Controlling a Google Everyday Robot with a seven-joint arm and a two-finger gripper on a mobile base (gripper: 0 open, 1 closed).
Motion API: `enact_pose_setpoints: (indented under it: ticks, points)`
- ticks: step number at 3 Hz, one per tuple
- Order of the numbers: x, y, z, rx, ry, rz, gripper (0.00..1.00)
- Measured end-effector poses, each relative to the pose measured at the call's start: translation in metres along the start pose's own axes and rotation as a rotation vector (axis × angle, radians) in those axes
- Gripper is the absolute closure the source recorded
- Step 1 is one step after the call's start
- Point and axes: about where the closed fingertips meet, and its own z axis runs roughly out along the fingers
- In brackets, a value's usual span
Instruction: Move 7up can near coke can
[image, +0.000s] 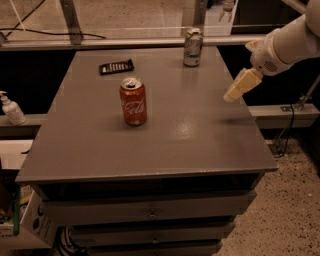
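Grey tabletop (200, 140) over drawers. Pump bottle (11, 107) off the left edge, black snack bar back-left. Coke can (133, 102) upright left of centre; 7up can (192, 47) upright at far edge, well apart. Gripper (239, 86) hovers over right edge, clear of both cans; open.
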Motion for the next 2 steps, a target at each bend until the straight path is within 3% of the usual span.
enact_pose_setpoints:
  ticks: [1, 2]
  points:
    - [-0.0066, -0.0262, 0.0612, -0.016, -0.064, 0.129, 0.00]
    - [-0.0066, -0.0260, 0.0626, -0.018, -0.065, 0.130, 0.00]
